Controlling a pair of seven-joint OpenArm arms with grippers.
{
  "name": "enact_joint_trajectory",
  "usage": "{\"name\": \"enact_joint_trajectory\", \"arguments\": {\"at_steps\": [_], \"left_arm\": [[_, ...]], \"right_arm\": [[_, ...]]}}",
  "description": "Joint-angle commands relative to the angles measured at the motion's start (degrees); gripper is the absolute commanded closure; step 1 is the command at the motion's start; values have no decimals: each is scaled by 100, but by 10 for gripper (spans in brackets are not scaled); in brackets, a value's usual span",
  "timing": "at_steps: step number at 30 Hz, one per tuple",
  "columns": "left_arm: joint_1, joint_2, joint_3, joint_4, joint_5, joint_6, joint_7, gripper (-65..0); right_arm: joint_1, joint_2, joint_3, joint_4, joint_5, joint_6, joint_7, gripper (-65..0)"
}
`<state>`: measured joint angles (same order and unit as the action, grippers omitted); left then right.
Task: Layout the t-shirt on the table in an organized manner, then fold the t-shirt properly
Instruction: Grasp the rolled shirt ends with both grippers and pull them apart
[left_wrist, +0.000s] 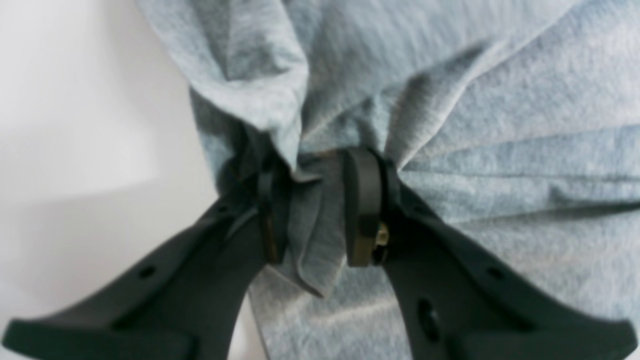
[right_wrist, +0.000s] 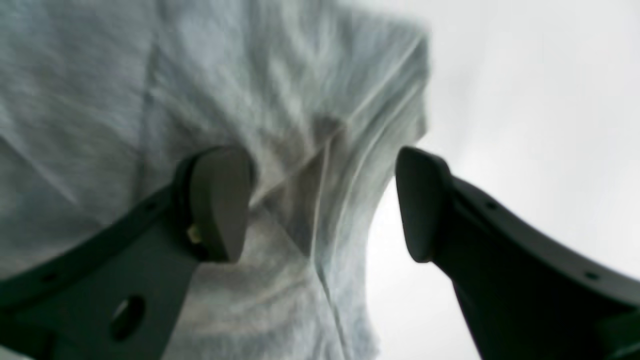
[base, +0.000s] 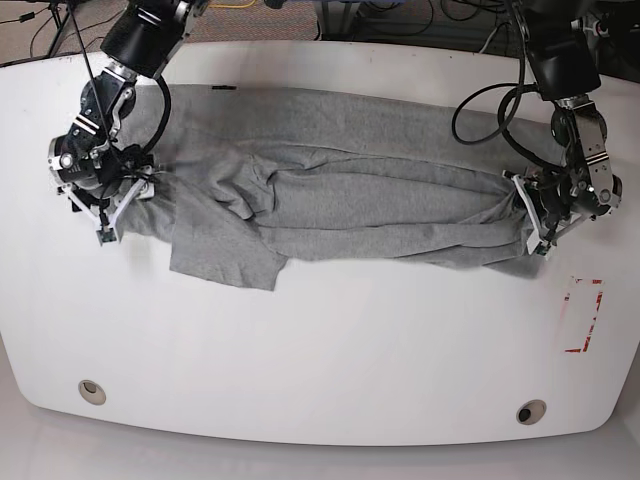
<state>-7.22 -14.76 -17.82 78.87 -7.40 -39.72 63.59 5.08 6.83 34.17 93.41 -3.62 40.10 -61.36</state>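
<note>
The light grey t-shirt (base: 350, 190) lies stretched and wrinkled across the far half of the white table (base: 320, 340), one flap hanging towards the front at the left. My left gripper (base: 530, 218) is at the shirt's right end. In the left wrist view, the left gripper (left_wrist: 317, 170) is shut on a bunched fold of the t-shirt (left_wrist: 500, 125). My right gripper (base: 125, 200) is at the shirt's left end. In the right wrist view, the right gripper (right_wrist: 320, 165) stands open with the t-shirt's (right_wrist: 150, 75) hemmed edge lying loose between the fingers.
Two round grey grommet holes (base: 92, 391) (base: 531, 411) sit near the table's front edge. A red-outlined rectangle (base: 585, 315) is marked at the right. Cables and dark gear lie beyond the far edge. Bare tabletop (right_wrist: 525, 75) shows beside the right gripper.
</note>
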Motion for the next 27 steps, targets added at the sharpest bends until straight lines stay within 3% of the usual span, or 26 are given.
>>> {"name": "enact_joint_trajectory", "arguments": {"at_steps": [1, 19, 27], "left_arm": [[-38, -49, 2, 276, 85, -28, 318, -169], [-179, -22, 2, 952, 85, -28, 467, -165], [-188, -31, 2, 935, 85, -28, 467, -153]], "right_arm": [[287, 25, -11, 211, 41, -10, 101, -430], [683, 7, -11, -220, 32, -10, 57, -430], [446, -371, -11, 695, 85, -10, -998, -430]]}}
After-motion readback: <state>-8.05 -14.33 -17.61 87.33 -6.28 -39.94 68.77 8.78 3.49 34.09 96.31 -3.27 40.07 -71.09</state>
